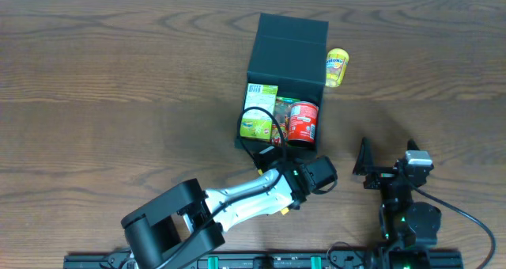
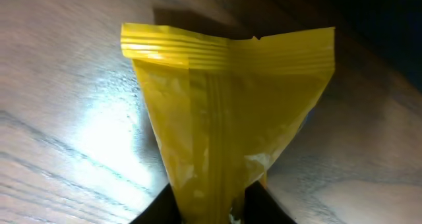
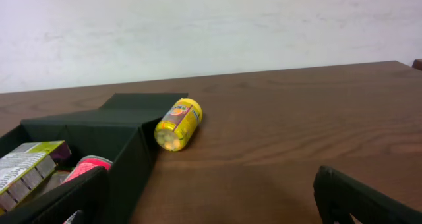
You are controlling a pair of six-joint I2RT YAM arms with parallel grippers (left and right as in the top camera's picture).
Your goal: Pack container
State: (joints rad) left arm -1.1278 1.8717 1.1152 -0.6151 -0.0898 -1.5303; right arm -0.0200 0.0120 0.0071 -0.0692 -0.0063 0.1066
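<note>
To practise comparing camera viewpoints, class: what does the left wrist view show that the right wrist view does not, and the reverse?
Only the left wrist view: a yellow crinkly plastic packet with a ribbed sealed edge, pinched at its narrow end between the left jaws.
Only the right wrist view: the dark teal-black square box with its flap open, a green-yellow carton and a red can inside, a yellow jar lying beside it, and the right jaws wide apart, empty.
Both: the brown wooden table.

Yellow jar lies sideways on table — also a yellow packet.
</note>
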